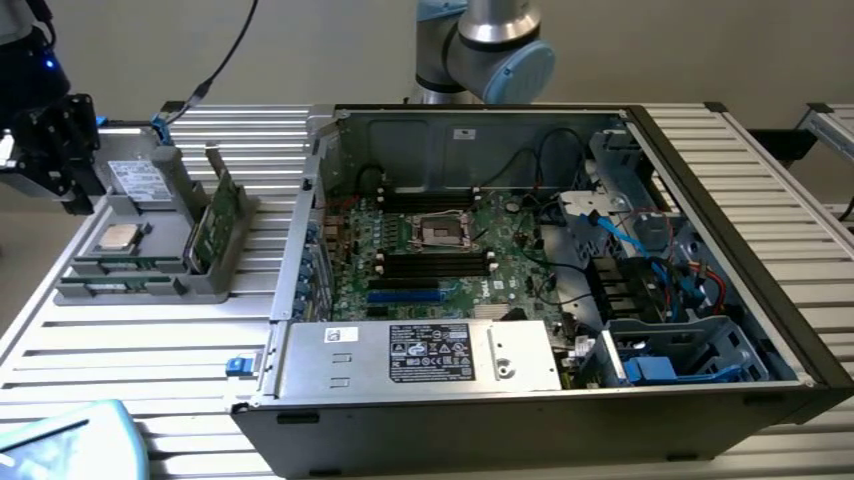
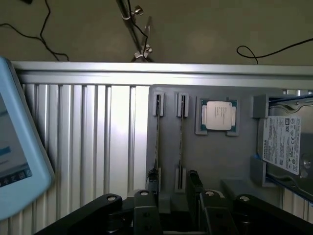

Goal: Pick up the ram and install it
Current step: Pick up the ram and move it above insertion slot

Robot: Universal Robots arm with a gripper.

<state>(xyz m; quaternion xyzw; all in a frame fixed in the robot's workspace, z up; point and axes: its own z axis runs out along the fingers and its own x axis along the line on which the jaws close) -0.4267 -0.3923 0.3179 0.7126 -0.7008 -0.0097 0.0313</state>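
Your gripper (image 2: 178, 205) hangs over the tray (image 2: 215, 156) with jaws spread and empty, so square them to the ram (image 2: 181, 142) and straddle its middle, clear of the other stick (image 2: 157, 132).

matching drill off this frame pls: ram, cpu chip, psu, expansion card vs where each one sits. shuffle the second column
Things
1. ram sticks
2. processor chip
3. power supply
4. expansion card

Places
A. inside the open PC case
B. flat in a square pocket of the grey tray
C. on edge in the tray's narrow slots
D. upright on the tray's side nearest the case

Pairs: 1-C, 2-B, 3-A, 4-D
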